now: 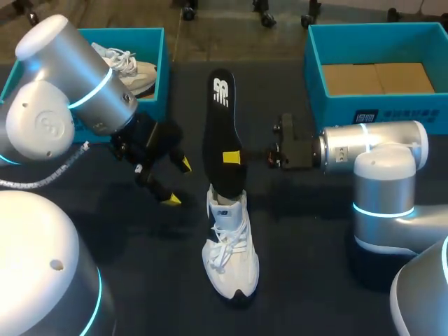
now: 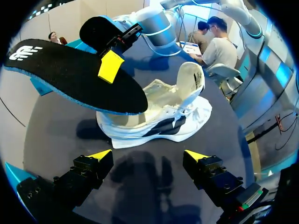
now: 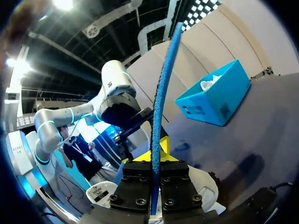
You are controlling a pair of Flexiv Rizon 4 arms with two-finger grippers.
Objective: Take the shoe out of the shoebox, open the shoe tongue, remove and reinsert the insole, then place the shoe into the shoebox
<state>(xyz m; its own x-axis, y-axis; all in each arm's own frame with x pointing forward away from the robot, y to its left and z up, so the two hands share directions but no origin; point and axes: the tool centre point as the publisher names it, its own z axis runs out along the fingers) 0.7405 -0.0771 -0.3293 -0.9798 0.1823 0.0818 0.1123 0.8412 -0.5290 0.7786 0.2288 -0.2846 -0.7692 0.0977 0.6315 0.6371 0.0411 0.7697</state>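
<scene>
A white shoe (image 1: 231, 255) stands on the dark table, toe toward the front, tongue pulled up (image 2: 192, 79). Above it my right gripper (image 1: 234, 157) is shut on a black insole (image 1: 222, 119), gripping it near its middle; the insole's near end hangs over the shoe's opening. In the right wrist view the insole (image 3: 160, 102) shows edge-on, pinched between the fingers of the right gripper (image 3: 156, 151). My left gripper (image 1: 176, 183) stands open and empty to the left of the shoe. In its own view the left gripper (image 2: 147, 156) faces the shoe's side (image 2: 159, 119), with the insole (image 2: 70, 74) above.
A blue shoebox (image 1: 159, 49) at the back left holds a second white shoe (image 1: 129, 66). Another blue box (image 1: 315, 77) at the back right has brown cardboard inside. My left arm's elbow (image 1: 77, 77) hangs over the left box.
</scene>
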